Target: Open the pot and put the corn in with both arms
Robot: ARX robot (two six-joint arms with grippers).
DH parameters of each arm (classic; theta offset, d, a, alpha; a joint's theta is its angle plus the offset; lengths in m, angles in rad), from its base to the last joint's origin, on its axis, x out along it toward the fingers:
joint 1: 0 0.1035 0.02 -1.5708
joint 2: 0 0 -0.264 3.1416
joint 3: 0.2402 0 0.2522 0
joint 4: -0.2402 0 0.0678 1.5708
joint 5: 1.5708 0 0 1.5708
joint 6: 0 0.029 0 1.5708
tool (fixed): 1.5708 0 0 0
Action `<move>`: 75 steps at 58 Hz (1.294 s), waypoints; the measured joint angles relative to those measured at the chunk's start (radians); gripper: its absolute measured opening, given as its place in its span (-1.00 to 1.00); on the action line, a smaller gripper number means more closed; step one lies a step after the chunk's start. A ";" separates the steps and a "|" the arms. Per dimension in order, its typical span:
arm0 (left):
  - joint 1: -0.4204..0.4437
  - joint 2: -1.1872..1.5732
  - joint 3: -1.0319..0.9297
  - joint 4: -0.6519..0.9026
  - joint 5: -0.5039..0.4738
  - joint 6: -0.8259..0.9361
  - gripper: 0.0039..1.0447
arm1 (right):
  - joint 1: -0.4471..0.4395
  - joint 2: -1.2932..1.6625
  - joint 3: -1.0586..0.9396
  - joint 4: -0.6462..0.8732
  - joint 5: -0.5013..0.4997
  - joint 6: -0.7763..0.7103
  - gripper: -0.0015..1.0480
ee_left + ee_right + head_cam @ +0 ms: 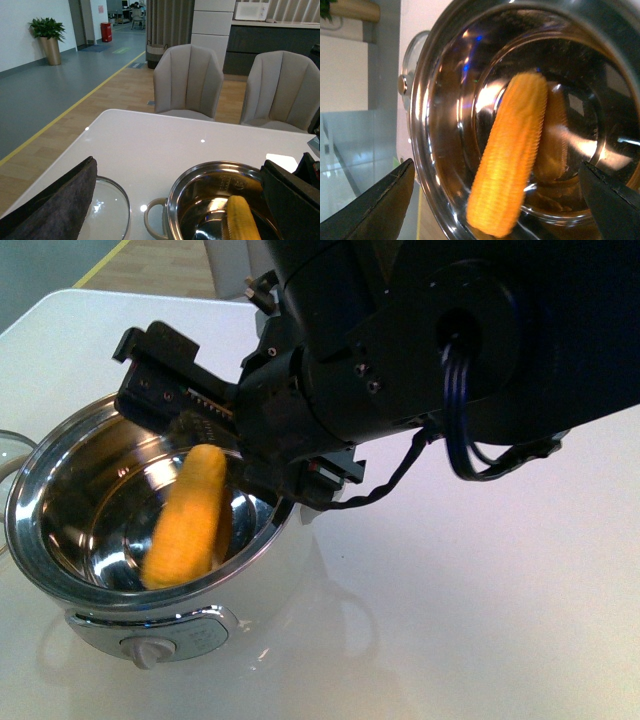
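The pot (60, 570) stands open at the table's front left, with a white body and a dial knob (150, 650). The yellow corn (190, 520) leans inside it, its lower end on the steel floor and its upper end up near the rim. My right gripper (190, 425) hangs over the pot's far rim, just above the corn's top. In the right wrist view that gripper (497, 164) is open, with the slightly blurred corn (512, 150) lying free between its fingers (380, 210). My left gripper (178, 165) is open and empty, and looks over the pot (172, 200) and the corn (242, 220).
The glass lid (107, 210) lies flat on the white table (150, 145), left of the pot's loop handle (150, 220). Only its edge (10, 455) shows in the front view. Two grey chairs (187, 82) stand beyond the table's far edge. My right arm (450, 340) fills the upper front view.
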 joint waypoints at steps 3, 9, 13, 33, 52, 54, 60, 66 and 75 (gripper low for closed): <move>0.000 0.000 0.000 0.000 0.000 0.000 0.88 | -0.023 -0.016 -0.019 0.021 0.005 0.020 0.82; 0.000 0.000 0.000 0.000 0.000 0.000 0.88 | -0.084 -0.063 -0.072 0.070 0.024 0.059 0.83; 0.000 0.000 0.000 0.000 0.000 0.000 0.88 | -0.143 -0.125 -0.131 0.090 0.047 0.075 0.83; 0.000 0.000 0.000 0.000 0.000 0.000 0.88 | -0.325 -0.555 -0.445 0.024 0.386 -0.138 0.83; 0.000 0.000 0.000 0.000 0.000 0.000 0.88 | -0.311 -1.046 -0.706 -0.111 0.663 -0.278 0.83; 0.000 0.000 0.000 0.000 0.000 0.000 0.88 | -0.299 -1.088 -0.723 -0.127 0.682 -0.289 0.83; 0.000 0.000 0.000 0.000 0.000 0.000 0.88 | -0.258 -1.202 -0.760 -0.173 0.734 -0.311 0.83; 0.000 0.000 0.000 0.000 0.000 0.000 0.88 | -0.245 -1.249 -0.771 -0.181 0.745 -0.320 0.83; 0.000 0.000 0.000 0.000 0.000 0.000 0.88 | -0.249 -1.247 -0.794 -0.118 0.726 -0.364 0.77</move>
